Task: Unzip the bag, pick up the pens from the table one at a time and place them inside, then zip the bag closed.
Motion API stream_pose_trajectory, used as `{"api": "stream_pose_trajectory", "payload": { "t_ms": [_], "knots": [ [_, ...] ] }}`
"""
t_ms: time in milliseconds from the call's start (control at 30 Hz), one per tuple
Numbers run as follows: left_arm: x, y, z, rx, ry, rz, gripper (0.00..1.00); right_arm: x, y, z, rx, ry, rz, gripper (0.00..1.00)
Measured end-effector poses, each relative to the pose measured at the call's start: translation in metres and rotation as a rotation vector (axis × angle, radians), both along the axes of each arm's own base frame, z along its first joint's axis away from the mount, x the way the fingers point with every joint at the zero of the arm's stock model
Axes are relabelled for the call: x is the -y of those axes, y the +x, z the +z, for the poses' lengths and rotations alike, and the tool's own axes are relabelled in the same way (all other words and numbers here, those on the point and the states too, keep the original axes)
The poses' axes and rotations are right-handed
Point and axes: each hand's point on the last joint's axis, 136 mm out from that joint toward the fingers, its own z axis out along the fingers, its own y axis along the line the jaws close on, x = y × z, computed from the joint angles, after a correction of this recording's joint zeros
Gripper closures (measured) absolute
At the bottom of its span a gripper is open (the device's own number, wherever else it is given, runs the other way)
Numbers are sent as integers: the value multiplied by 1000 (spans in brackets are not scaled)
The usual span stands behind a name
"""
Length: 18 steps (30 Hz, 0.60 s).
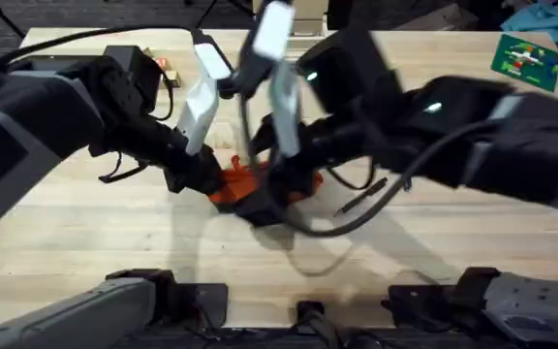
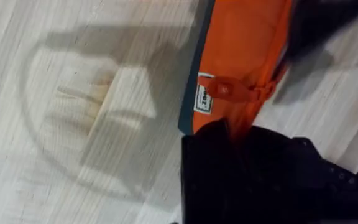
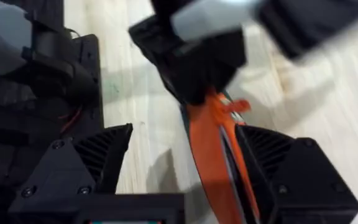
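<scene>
- The left gripper (image 1: 200, 179) sits over the left end of the bag (image 1: 260, 184), which lies near the middle of the table (image 1: 85, 233), well in from every edge. In the left wrist view the dark fingers overlap the orange fabric just below the pull tab (image 2: 225, 89), but I cannot tell whether they are clamped or merely resting there. If that hold is loose, the pouch may slide along the wood instead of the zipper giving way.
- The right gripper (image 3: 185, 168) has its jaws apart, one finger on each side of the bag's raised edge. Closing on fabric rather than on the tab would bunch the pouch and could jam the zip.
- The two wrists crowd together above the bag, so a collision or a snagged cable looks possible.
- A pen (image 1: 361, 199) lies just right of the bag, towards the right edge, beneath the right arm; a sweep of that arm could knock it away.
</scene>
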Motion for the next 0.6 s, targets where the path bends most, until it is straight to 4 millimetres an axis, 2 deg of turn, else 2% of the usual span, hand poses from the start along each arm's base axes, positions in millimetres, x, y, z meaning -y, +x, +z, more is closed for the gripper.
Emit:
{"api": "stream_pose_trajectory", "payload": {
  "t_ms": [200,367,400,500,533,600],
  "knots": [
    [0,0,0,0,0,0,959,38,15,19,-8,-1,-102,5],
    [0,0,0,0,0,0,955,60,23,35,7,15,-163,5],
    [0,0,0,0,-1,0,924,63,23,37,10,18,-172,5],
    [1,0,0,1,-4,-2,746,70,26,43,22,27,-192,4],
    [1,0,0,4,-5,-6,615,71,27,44,25,29,-195,4],
    [1,0,1,3,-7,-6,294,72,27,45,39,28,-189,4]
  ]
}}
